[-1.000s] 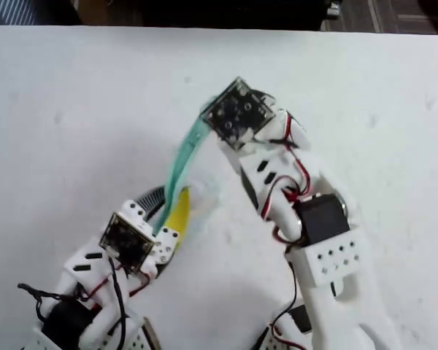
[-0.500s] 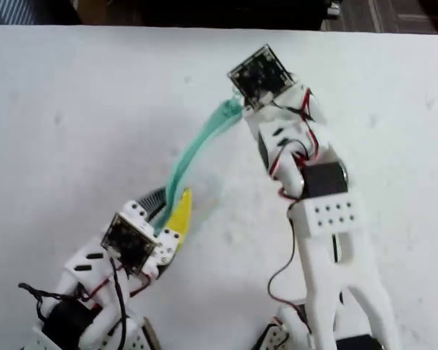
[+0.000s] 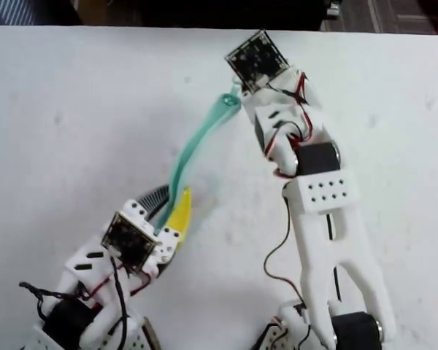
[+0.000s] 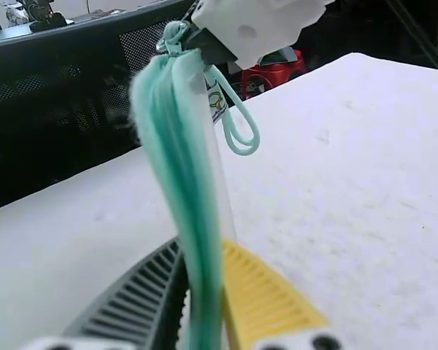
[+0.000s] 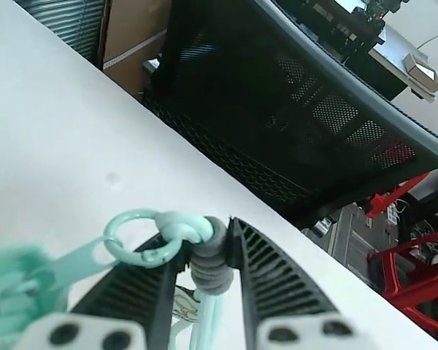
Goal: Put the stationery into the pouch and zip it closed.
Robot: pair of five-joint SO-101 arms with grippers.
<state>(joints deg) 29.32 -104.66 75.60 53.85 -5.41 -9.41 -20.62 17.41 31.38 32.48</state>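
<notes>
While the pouch (image 3: 192, 152) hangs stretched between the two arms, it reads in the high view as a narrow teal band seen edge-on, running diagonally across the white table (image 3: 73, 131).

Left gripper (image 4: 204, 310) – clamped on the near end of the pouch. The teal fabric is pinched between its grey finger (image 4: 139, 299) and its yellow finger (image 4: 266, 295).

Right gripper (image 5: 204, 235) – clenched on the grey pull tab (image 5: 210, 261) at the far end. A teal ring (image 5: 137, 237) links that tab to the zipper slider (image 5: 18, 292), which sits just beside the black fingers (image 5: 274, 277).

A thin teal cord loop (image 4: 241, 131) dangles from the same end, just under the right arm's white housing.

In the left wrist view the far end sits raised above the table, with the fabric gathered into folds along its length. Can't tell from these views whether the zip is fully closed, or what's inside.

Dark mesh chair back (image 5: 292, 124) and a red object (image 5: 416, 270) beyond the table edge.
</notes>
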